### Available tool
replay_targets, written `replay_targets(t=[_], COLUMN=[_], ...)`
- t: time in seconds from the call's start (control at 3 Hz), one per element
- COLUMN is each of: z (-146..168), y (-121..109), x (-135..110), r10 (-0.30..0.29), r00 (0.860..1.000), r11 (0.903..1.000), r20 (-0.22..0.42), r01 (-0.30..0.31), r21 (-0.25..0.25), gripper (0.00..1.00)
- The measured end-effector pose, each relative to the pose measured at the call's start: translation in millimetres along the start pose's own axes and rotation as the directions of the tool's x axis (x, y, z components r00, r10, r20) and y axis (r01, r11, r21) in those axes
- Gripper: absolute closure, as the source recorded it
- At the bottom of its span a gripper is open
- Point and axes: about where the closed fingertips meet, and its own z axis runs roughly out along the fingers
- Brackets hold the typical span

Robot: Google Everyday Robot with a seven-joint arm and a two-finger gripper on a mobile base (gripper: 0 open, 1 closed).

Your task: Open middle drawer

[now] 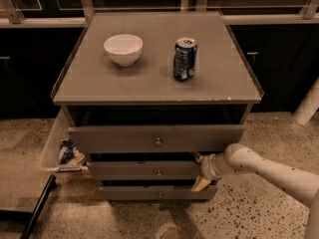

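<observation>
The grey three-drawer cabinet stands in the middle of the camera view. The middle drawer has a low flat front with a small round knob and sticks out slightly, below the taller top drawer and above the narrow bottom drawer. My gripper is at the right end of the middle drawer's front, reaching in from the right on a white arm. The drawer's inside is hidden.
A white bowl and a blue soda can stand on the cabinet top. A clear plastic bin with small packets sits at the cabinet's left side. A white post stands at right. Dark cabinets line the back; the floor is speckled.
</observation>
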Motion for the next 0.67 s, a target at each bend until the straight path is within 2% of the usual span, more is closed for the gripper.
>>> replay_targets(t=[0.67], z=[-3.2], y=[-2.2], x=[-2.0], r10=[0.000], r00=[1.000], r11=[1.0000], r20=[0.000], r01=[0.000], r21=[0.000], gripper=[0.65])
